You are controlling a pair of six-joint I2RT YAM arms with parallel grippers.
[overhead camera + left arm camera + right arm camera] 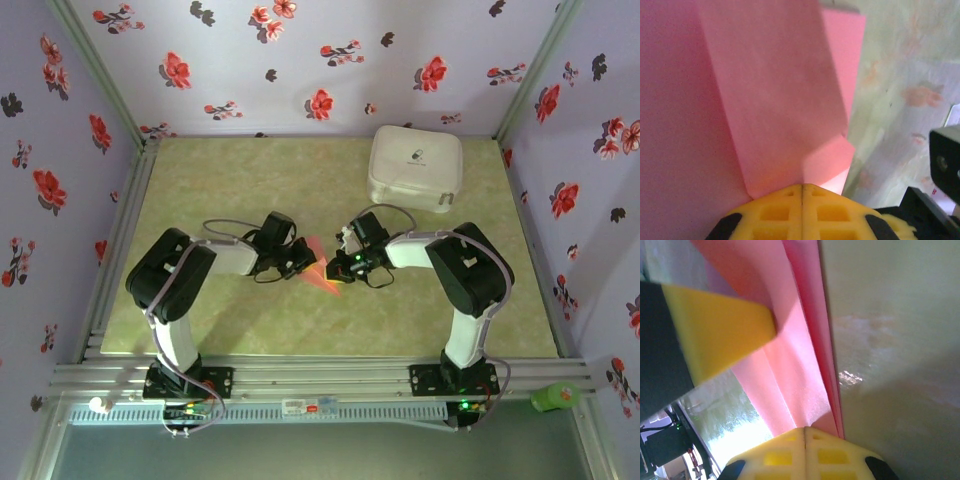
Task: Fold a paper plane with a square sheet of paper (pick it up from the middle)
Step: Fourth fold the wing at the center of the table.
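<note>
Pinching folded salmon paper [325, 275] mid-table: right gripper [805, 431] clamped on it, left gripper shut against it. Left wrist: matte flaps. Right wrist: layered crease, possibly doubled. White case [415, 165] at one o'clock.

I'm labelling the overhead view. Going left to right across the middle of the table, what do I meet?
In order: left arm → left gripper → paper → right gripper → right arm.
</note>
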